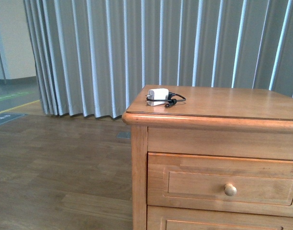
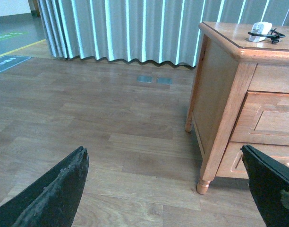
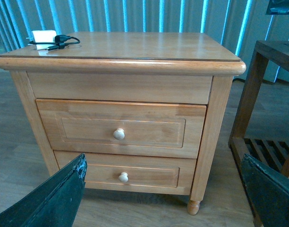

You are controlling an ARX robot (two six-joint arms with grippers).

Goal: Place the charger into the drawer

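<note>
Left pincer [image 2: 162,150]: spread wide, holding nothing; dark, rough-surfaced fingers [image 2: 57,189] hang above the floor [image 2: 111,123], well apart from the cabinet [image 2: 215,109].
Right pincer [image 3: 162,158]: spread wide, holding nothing; it faces the cabinet front, apart from it.
Charger [image 1: 158,96]: small white boxy adapter with rounded edges and a thin black cable wound round its middle. A loose loop of cable trails off toward 3 o'clock in the front view.
Charger location: on the cabinet top, at its 10 o'clock corner as seen from the front, near the edge.
Drawer [image 1: 223,184]: upper wide drawer, closed flush; contents cannot be seen. Recessed rectangular panel front with a small round pale knob [image 1: 230,189] at its centre.
Lower drawer [image 3: 121,170]: same pattern, closed, at 6 o'clock of the upper drawer.
Cabinet material: honey-brown wood, glossy top with rounded lip, turned feet.
Floor: wood-look planks, matt.
Curtain [image 1: 137,48]: grey-blue vertical pleats at 12 o'clock, behind the cabinet.
Side table [image 3: 262,94]: dark wood with a slatted lower shelf, just beside the cabinet.
</note>
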